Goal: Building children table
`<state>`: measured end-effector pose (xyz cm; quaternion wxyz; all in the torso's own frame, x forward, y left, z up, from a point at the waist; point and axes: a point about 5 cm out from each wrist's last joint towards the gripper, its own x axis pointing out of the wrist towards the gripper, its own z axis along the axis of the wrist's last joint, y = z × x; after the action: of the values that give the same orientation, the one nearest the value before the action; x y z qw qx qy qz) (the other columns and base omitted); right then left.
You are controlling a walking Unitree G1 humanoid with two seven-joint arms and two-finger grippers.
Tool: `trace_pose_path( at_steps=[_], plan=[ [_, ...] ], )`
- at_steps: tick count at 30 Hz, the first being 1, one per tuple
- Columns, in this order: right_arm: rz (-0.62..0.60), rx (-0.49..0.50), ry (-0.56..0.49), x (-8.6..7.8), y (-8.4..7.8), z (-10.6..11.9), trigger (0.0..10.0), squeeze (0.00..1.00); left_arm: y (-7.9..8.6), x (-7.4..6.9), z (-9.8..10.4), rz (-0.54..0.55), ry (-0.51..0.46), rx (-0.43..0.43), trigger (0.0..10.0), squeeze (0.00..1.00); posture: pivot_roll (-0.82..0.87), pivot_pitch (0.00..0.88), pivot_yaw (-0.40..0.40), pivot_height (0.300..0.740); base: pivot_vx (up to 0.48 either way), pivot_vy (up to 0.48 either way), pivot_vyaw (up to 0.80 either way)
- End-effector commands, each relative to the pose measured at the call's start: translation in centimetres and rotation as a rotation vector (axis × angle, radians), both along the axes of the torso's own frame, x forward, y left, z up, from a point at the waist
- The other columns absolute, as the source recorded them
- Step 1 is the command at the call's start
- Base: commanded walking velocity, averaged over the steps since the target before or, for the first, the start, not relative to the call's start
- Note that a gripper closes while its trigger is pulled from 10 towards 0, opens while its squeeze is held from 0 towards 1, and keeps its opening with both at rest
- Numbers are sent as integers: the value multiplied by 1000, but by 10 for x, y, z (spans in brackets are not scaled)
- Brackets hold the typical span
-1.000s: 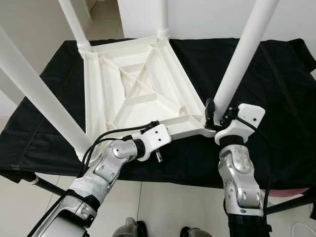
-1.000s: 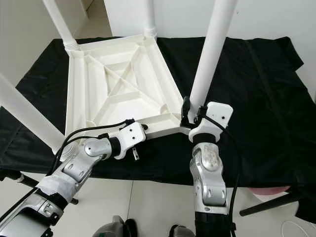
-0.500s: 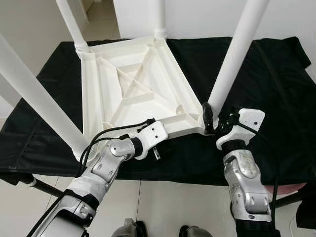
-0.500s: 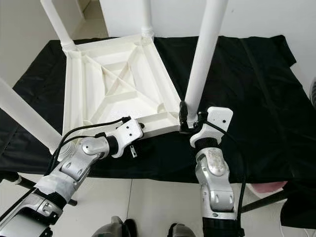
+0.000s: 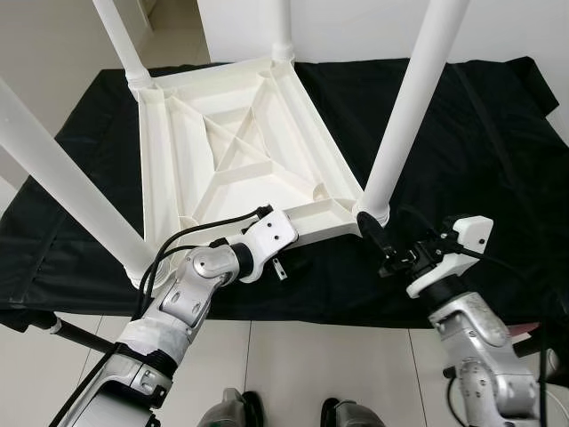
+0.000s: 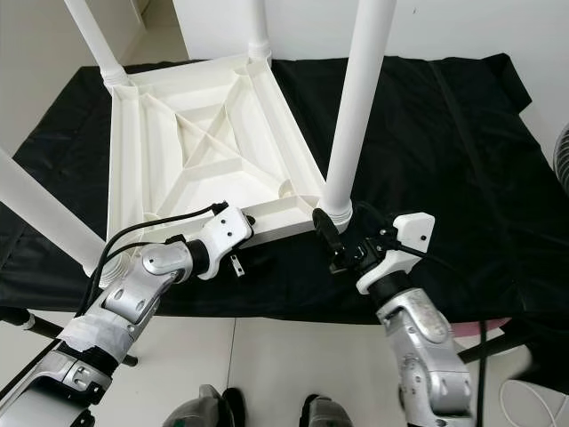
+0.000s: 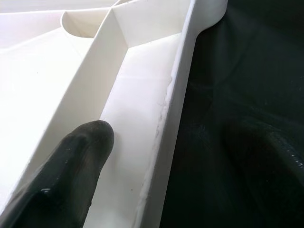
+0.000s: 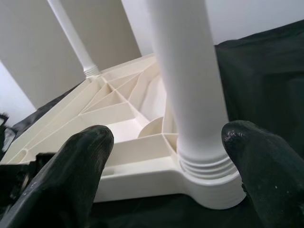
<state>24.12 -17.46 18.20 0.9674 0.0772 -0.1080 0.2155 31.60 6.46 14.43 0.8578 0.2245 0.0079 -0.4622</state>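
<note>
The white children's table [image 5: 231,151] lies upside down on a black cloth [image 5: 462,142], all its legs pointing up. My left gripper [image 7: 173,130] is open at the near rim [image 5: 324,218]; one finger [image 7: 80,161] rests inside the rim channel, the other outside over the cloth. My right gripper [image 5: 378,245] is open, a short way back from the base of the near right leg [image 5: 404,116]. In the right wrist view its fingers [image 8: 76,175] flank that leg [image 8: 190,85] without touching it.
The cloth's front edge [image 5: 338,316] runs just below both grippers, with tiled floor [image 5: 311,365] beyond. The near left leg [image 5: 62,178] slants up beside my left arm. A dark stand leg [image 5: 84,336] shows under the cloth at the left.
My right gripper has let go of the near right leg's base and drawn back toward me and to the right. The left gripper stays at the rim.
</note>
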Motion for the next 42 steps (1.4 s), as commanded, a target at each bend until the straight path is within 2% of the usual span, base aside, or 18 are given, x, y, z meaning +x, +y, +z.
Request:
trace_pose_path(
  at_steps=[1, 5, 6, 7, 9, 13, 14, 15, 16, 22, 26, 29, 37, 41, 42],
  plan=[
    [53, 6, 17, -4, 4, -2, 10000, 0, 10, 4, 5, 90, -23, -24, 10000, 0, -182, 162, 100, 740, 0, 0, 0],
    [89, -13, 33, -3, 7, -4, 10000, 0, 9, 0, 12, 93, -13, -86, 10000, 0, -171, 166, 96, 740, 0, 0, 0],
    [98, -16, 38, -1, 9, -5, 10000, 0, 9, -2, 16, 102, -19, -117, 10000, 918, -168, 167, 94, 740, 0, 0, 0],
    [110, -15, 42, 1, 11, -5, 10000, 0, 9, -5, 21, 114, -19, -157, 10000, 1000, -157, 169, 85, 740, 0, 0, 0],
    [133, -14, 45, 5, 16, -4, 10000, 0, 9, -8, 28, 130, -36, -186, 10000, 1000, -148, 169, 77, 740, 0, 0, 0],
    [166, -20, 48, 9, 21, -5, 10000, 0, 11, -12, 38, 154, -103, -163, 10000, 1000, -133, 166, 64, 740, 0, 0, 0],
    [176, -24, 48, 10, 23, -5, 10000, 0, 12, -14, 41, 152, -110, -164, 10000, 835, -131, 167, 61, 740, 0, 0, 0],
    [176, -24, 48, 10, 23, -5, 10000, 0, 12, -14, 41, 152, -110, -164, 10000, 835, -131, 167, 61, 740, 0, 0, 0],
    [190, -29, 47, 11, 25, -5, 10000, 0, 12, -17, 44, 149, -115, -169, 10000, 0, -125, 166, 56, 740, 0, 0, 0],
    [234, -44, 52, 16, 31, -6, 10000, 0, 19, -32, 52, 161, -121, -232, 10000, 0, -112, 158, 45, 740, 0, 0, 0],
    [253, -54, 57, 20, 35, -9, 10000, 0, 34, -45, 51, 267, -94, -350, 10000, 0, -98, 146, 41, 740, 0, 0, 0],
    [251, -52, 60, 24, 36, -11, 10000, 0, 43, -51, 52, 342, -116, -377, 10000, 0, -73, 147, 31, 740, 0, 0, 0],
    [228, -34, 57, 35, 40, -12, 10000, 0, 52, -64, 55, 441, -144, -430, 10000, 0, -49, 149, 25, 740, 0, 0, 0],
    [239, -31, 51, 49, 50, -11, 10000, 0, 63, -84, 48, 550, -178, -467, 10000, 0, 24, 156, 1, 740, 0, 0, 0],
    [239, -31, 51, 49, 50, -11, 10000, 0, 63, -84, 48, 550, -178, -467, 10000, 0, 24, 156, 1, 740, 0, 0, 0]
  ],
)
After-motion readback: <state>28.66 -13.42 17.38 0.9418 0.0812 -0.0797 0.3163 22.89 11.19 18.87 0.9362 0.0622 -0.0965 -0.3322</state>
